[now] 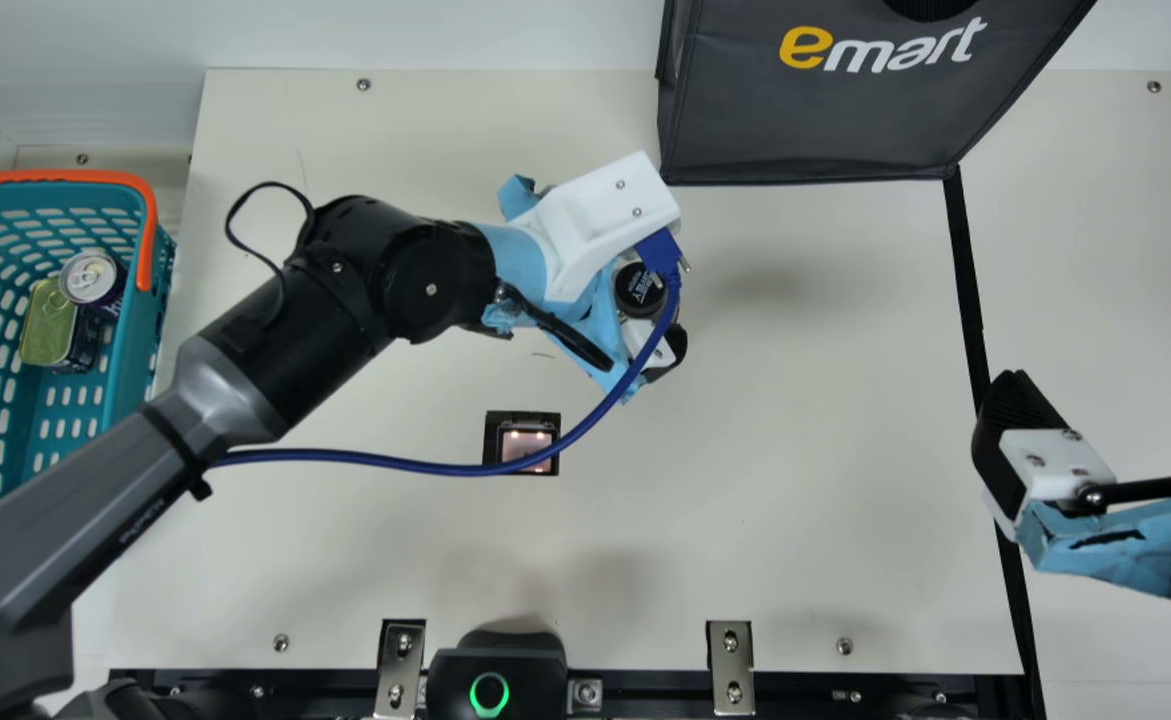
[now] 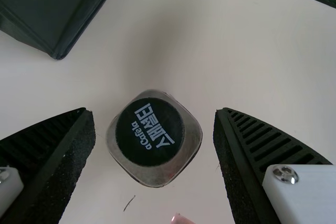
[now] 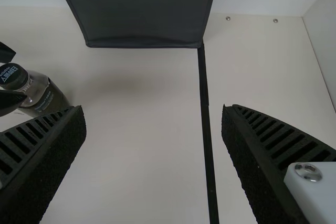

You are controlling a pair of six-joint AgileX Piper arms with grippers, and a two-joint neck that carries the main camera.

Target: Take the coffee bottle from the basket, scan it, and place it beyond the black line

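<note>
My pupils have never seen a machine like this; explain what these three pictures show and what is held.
These are two robot arms at a cream table. The main view looks down from a camera on the neck between them; each wrist view looks past its own gripper's fingers. The coffee bottle stands between the left gripper's open fingers, a gap either side, so it isn't held. The right gripper is open and empty too. In the main view, a basket with a can and a tin is left, a dark bag at the back, a black line right, and a lit window, probably the scanner, nearer the middle.
</note>
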